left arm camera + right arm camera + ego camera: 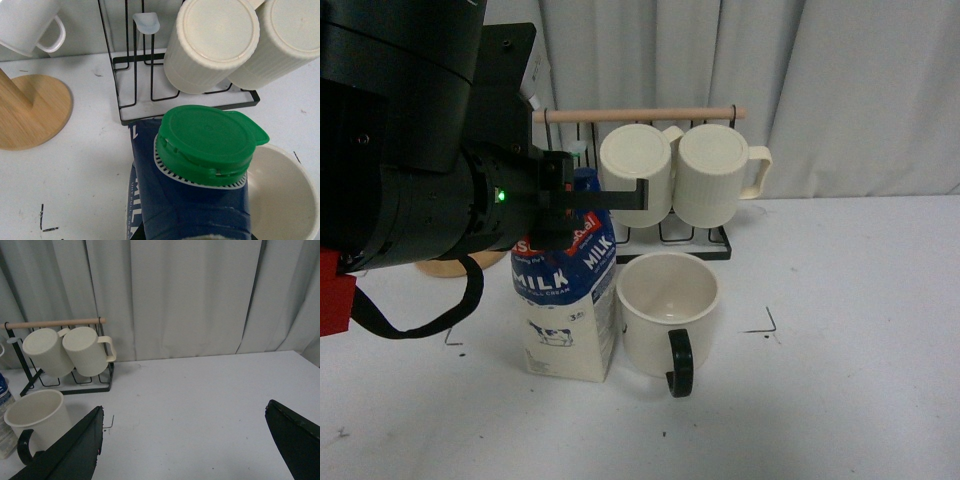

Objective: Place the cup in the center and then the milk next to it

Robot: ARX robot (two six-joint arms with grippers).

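The cup, wide and cream with a black handle facing me, stands upright on the center, a white patch of tabletop with small black corner marks. Close against its left side the milk stands upright, blue above and cream below. My left gripper is shut on the carton's top. In the left wrist view the green cap of the milk fills the middle, with the cup beside it. My right gripper hangs open over bare table, right of the cup.
A black wire rack with a wooden rod holds two ribbed cream mugs right behind the cup. A round wooden base and a small white mug sit behind the milk on the left. A grey curtain closes the back.
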